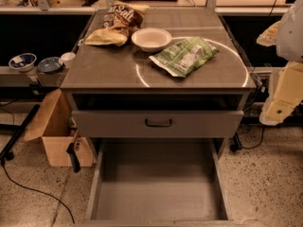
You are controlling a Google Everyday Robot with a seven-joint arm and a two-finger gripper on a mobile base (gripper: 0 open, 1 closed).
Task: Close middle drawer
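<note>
The middle drawer (158,188) is running off the bottom edge (front unseen); the arm (284,91) is being cropped at right, gripper partly out of view.

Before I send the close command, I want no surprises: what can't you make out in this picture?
Camera view:
1. middle drawer: its front end is cut off by the bottom edge.
2. upper drawer: its inside is hidden under the cabinet top, in shadow.
3. gripper: at the right edge beside the cabinet, partly cut off by that edge.
4. Anything below the middle drawer is hidden by its floor.
</note>
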